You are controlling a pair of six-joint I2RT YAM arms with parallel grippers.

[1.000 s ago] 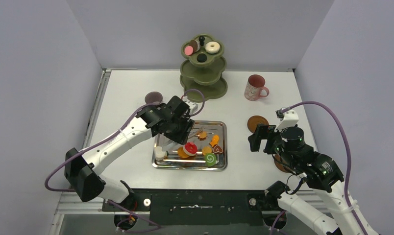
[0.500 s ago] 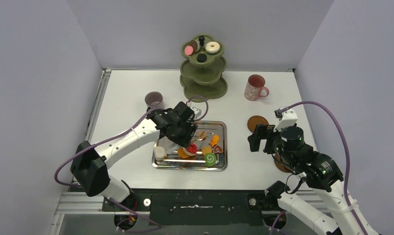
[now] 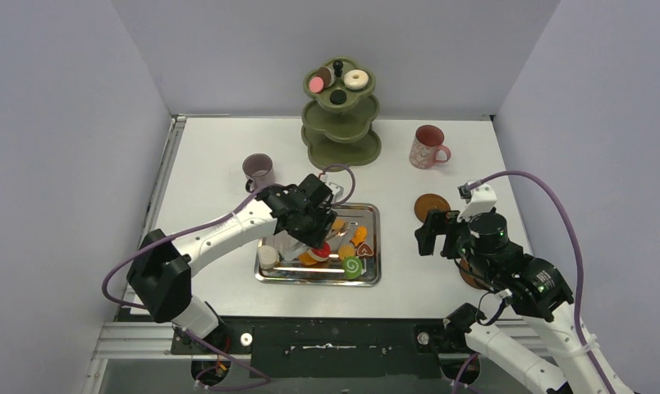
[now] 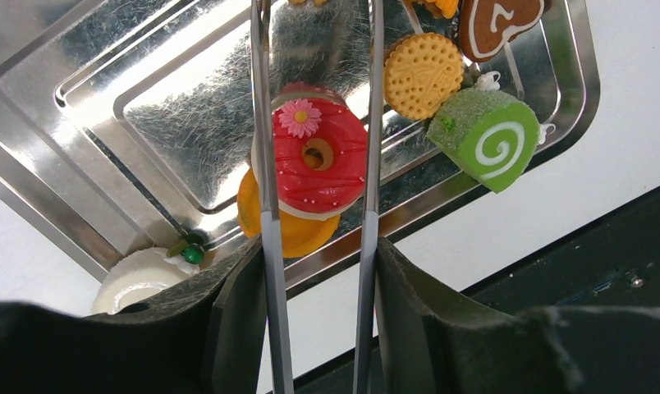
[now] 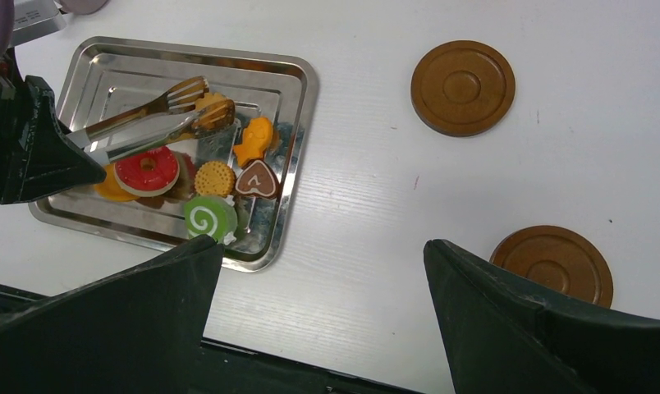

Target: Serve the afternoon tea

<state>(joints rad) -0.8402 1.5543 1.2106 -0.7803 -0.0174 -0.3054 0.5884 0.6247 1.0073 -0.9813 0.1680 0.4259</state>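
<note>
My left gripper is shut on the metal tongs and holds them low over the steel tray. In the left wrist view the two tong arms run along either side of the red donut; their tips are out of frame. The green swirl roll, biscuits and orange sweets lie beside it. My right gripper is open and empty over bare table. The olive three-tier stand at the back holds a few sweets.
A pink mug stands back right and a mauve mug left of the tray. One brown coaster lies right of the tray, another nearer, by my right arm. Grey walls enclose the table.
My left arm has swung the tongs nearer and lower over the tray, down to around the orange biscuit beyond the red donut, uncovering the mauve mug. The right arm has not moved.
</note>
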